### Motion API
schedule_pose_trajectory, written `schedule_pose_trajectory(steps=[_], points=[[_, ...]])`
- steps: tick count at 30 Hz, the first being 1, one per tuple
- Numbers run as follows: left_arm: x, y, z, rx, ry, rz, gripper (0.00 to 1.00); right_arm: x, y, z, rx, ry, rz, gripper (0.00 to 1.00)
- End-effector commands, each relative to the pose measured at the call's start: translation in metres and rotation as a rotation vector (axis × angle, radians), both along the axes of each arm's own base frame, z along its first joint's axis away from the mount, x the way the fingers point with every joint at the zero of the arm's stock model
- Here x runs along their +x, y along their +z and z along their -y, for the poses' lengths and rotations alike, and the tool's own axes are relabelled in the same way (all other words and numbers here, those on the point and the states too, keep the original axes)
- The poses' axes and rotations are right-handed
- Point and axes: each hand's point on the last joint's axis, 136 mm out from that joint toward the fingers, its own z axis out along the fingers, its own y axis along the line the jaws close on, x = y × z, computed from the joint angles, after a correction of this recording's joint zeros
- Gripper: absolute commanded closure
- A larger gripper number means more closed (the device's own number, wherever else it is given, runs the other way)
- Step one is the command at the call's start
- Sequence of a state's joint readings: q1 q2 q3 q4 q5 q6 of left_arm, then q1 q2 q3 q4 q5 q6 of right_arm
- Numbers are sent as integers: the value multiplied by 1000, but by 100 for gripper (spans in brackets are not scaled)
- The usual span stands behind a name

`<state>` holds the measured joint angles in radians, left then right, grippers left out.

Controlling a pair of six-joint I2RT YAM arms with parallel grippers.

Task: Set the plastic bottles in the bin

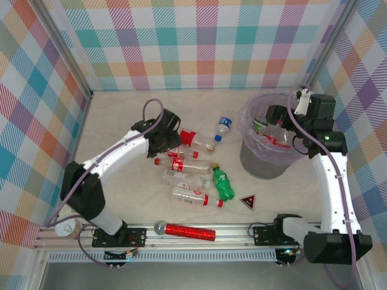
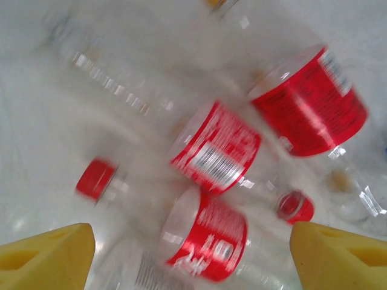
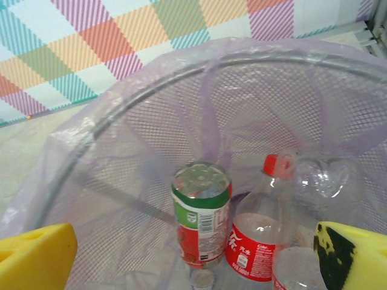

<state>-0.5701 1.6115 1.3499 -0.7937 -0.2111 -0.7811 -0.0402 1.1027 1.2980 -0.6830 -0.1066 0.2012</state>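
Microphone (image 1: 183, 231) first: red and glittery with a silver head, it lies along the near edge of the surface (image 1: 121, 121), on the rail (image 1: 199, 240) that carries both arm bases. A small dark triangle (image 1: 247, 202) lies to its right, toward the bin.

Mid-surface, several clear bottles (image 1: 181, 164) with red labels and red caps lie on their sides in a loose cluster. A green bottle (image 1: 222, 185) lies at the cluster's right side, cap pointing away from the near edge. A blue-capped bottle (image 1: 224, 126) lies a little apart, nearer the far edge.

The left gripper (image 1: 172, 142) is over the far-left part of the cluster. In its wrist view the left gripper (image 2: 193, 254) has its yellow fingers spread wide. Blurred red-labelled bottles (image 2: 216, 147) lie below and between them. No finger touches a bottle.

The bin (image 1: 266, 166) stands near the right edge, toward the far right corner, with a lilac liner (image 1: 248, 115) draped over its rim. The right gripper (image 1: 275, 118) hangs over its mouth. From the right wrist, the right gripper (image 3: 193, 260) is spread wide with nothing between the fingers. Below it the bin (image 3: 139, 121) shows a mesh wall under the liner. Inside stand a bottle with a green-and-red label (image 3: 201, 214) and a red-capped one (image 3: 257, 232), side by side, with another clear bottle partly seen beside them.
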Motion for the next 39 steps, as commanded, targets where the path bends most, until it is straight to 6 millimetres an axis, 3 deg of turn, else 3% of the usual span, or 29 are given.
schedule_pose_trajectory(steps=[1,5,9,15,24,27,39], points=[[34,15,19,143,-336,83,18,-6,11,-11,27,59,27,0],[47,14,64,156,-759,146,18,-10,7,-11,31,60,18,0],[39,9,102,122,-1139,177,19,-13,8,-12,38,59,22,1],[51,-17,120,206,-1414,231,7,-18,4,-11,39,55,9,1],[74,-42,143,241,-1543,261,3,-26,-1,-7,22,31,-4,1],[73,-54,147,245,-1577,230,5,-27,-4,-6,17,27,-14,1],[81,-90,141,345,-1614,125,8,-28,-3,-2,2,10,-7,1]])
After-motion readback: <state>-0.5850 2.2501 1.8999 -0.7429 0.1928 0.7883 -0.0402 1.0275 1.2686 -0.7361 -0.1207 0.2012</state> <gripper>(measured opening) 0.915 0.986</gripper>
